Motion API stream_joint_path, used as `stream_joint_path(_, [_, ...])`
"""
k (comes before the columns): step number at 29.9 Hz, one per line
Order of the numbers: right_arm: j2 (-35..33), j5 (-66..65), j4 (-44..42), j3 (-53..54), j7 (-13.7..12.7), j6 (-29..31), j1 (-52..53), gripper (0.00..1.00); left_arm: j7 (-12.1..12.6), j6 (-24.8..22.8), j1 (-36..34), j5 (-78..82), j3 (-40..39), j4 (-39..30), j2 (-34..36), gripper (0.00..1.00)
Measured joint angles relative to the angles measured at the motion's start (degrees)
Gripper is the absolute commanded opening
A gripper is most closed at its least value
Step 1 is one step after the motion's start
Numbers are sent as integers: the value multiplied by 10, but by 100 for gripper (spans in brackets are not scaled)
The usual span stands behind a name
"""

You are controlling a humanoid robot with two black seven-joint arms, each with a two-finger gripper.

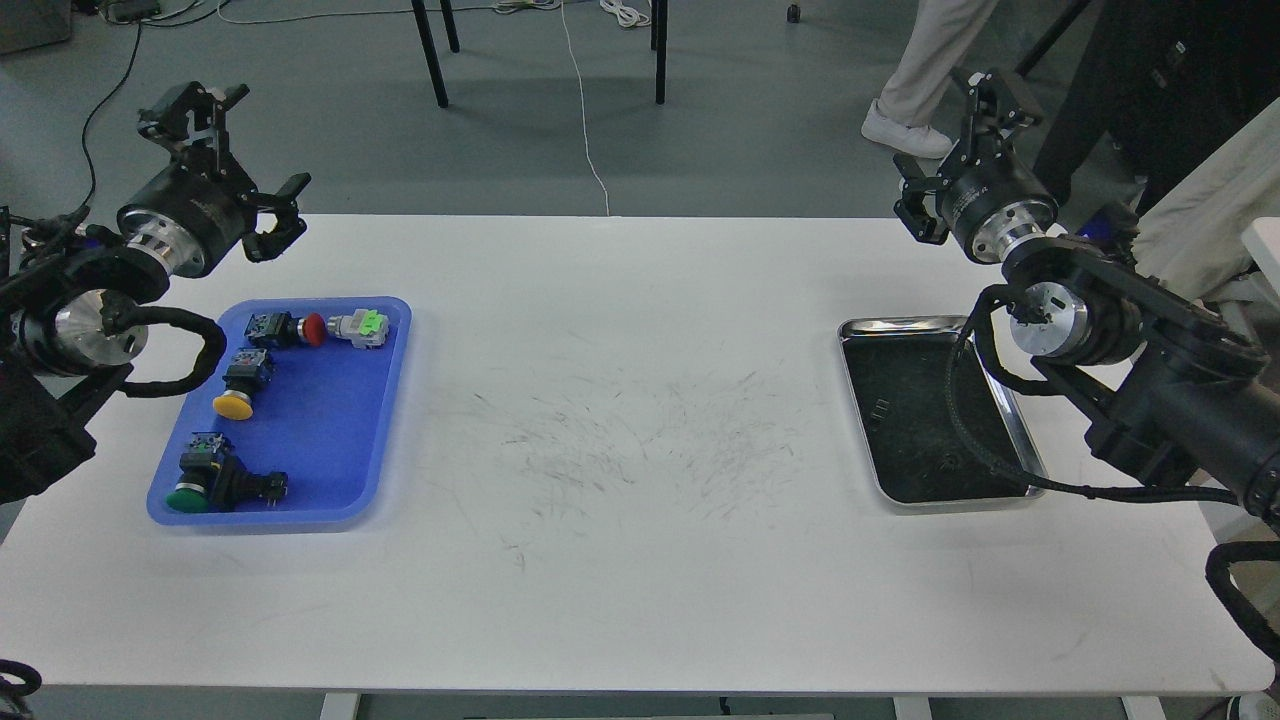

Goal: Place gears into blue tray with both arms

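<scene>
The blue tray (385, 400) lies on the left of the white table and holds push-button switches with a red cap (313, 329), a yellow cap (233, 404) and a green cap (186, 498). I cannot make out any gears; they are out of view or too small to tell. My left gripper (243, 155) hangs above the table's far left edge, behind the blue tray, with its fingers spread and nothing between them. My right gripper (948, 150) is raised over the far right edge, also spread and empty.
A shiny steel tray (1015, 420) with a dark inside sits at the right, partly behind my right arm's cable; only faint marks show in it. The table's middle is scuffed. A person's legs (925, 70) and chair legs stand beyond the table.
</scene>
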Motion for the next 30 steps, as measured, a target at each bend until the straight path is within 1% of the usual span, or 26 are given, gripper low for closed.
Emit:
stream_joint_path(8, [0,0,1,0,0,-1,-3,99,1,-8,0,5,-5,0,1,99])
stream_joint_path(30, [-1,-1,3,-1,1,-3,-8,99,2,-5,2,4,-4,3,-3,99])
